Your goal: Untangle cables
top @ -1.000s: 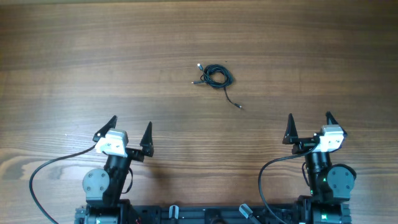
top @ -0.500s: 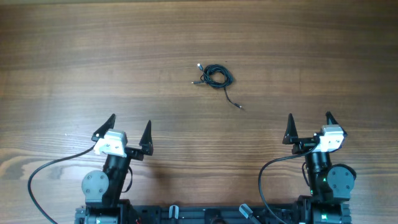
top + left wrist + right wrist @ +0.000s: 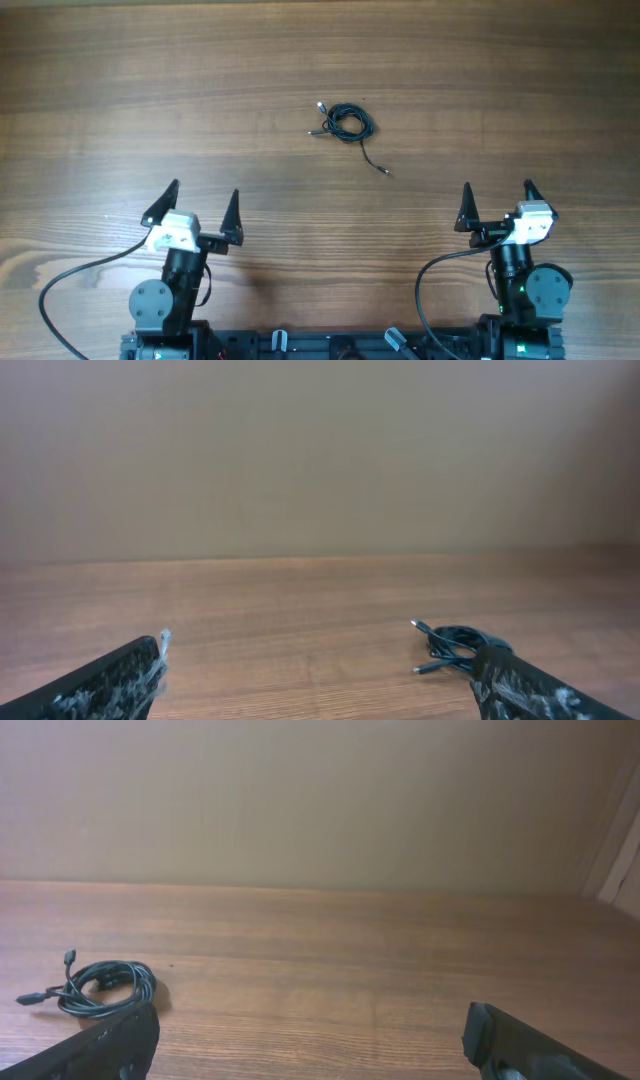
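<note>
Two released tools low in the frame, one knot of cables lying mid-bench.

In the overhead view the left tool (image 3: pixel 203 198) sits at the lower left, its jaws spread wide and holding nothing. Up and to the right of it, slightly right of centre in the upper half of the wooden bench (image 3: pixel 100 90), the cables (image 3: pixel 348 122) lie as one small coiled black bundle. Two silvery plug ends poke out on the bundle's left side, and one loose strand trails down to the right, ending in another plug. At the lower right the right tool (image 3: pixel 497 193) is likewise released and empty, well apart from the bundle. The left wrist view shows the cables (image 3: pixel 455 645) at its lower right, just behind the right-hand jaw. The right wrist view shows them (image 3: pixel 100 986) at its lower left, above the left-hand jaw.
</note>
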Robot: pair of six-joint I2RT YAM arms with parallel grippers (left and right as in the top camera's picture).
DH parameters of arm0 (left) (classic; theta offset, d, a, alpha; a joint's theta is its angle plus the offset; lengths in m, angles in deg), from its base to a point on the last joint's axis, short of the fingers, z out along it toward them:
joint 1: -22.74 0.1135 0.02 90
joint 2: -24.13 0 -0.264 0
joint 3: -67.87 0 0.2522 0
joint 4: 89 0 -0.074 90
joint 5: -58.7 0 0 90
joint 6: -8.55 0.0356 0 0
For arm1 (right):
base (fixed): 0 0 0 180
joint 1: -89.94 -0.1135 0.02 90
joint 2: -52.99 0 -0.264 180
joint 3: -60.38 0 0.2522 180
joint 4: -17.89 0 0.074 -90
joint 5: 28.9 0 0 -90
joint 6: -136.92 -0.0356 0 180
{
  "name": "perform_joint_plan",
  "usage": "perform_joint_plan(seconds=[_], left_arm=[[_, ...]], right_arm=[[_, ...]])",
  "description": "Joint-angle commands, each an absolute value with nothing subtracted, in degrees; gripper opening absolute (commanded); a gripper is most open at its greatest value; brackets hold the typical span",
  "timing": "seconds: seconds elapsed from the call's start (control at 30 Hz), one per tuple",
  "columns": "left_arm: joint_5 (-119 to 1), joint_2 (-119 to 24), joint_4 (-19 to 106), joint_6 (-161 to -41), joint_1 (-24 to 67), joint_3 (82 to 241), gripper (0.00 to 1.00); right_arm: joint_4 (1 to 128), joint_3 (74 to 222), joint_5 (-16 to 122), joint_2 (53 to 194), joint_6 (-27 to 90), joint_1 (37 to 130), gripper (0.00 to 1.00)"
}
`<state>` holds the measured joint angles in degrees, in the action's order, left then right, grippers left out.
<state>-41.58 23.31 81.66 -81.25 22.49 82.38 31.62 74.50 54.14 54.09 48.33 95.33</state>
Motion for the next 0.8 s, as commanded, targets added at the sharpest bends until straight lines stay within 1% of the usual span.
perform_joint_plan(seconds=[0.0,0.13,0.23,0.37,0.5,0.6,0.77], left_arm=[[-40.20,23.53,81.93,-80.15,22.75,81.97,1.00],[-40.82,23.53,85.86,-80.15,22.75,81.97,1.00],[-38.39,23.53,83.78,-80.22,22.75,81.97,1.00],[-45.10,23.53,79.96,-80.20,22.57,81.97,1.00],[-47.64,23.53,83.83,-80.59,22.57,81.97,1.00],[-46.96,23.53,85.64,-80.74,22.57,81.97,1.00],[-46.87,23.09,85.58,-91.17,22.60,83.30,1.00]], right_arm=[[31.34,74.44,55.16,53.57,48.39,95.02,1.00],[31.34,74.44,55.16,53.57,48.37,95.02,1.00],[31.34,74.44,55.16,53.57,48.39,95.02,1.00],[31.34,74.44,55.16,53.57,48.39,95.02,1.00],[31.34,74.44,55.16,53.57,48.39,95.02,1.00],[31.34,74.44,55.16,53.57,48.39,95.02,1.00],[31.34,74.44,55.16,53.57,48.39,95.02,1.00]])
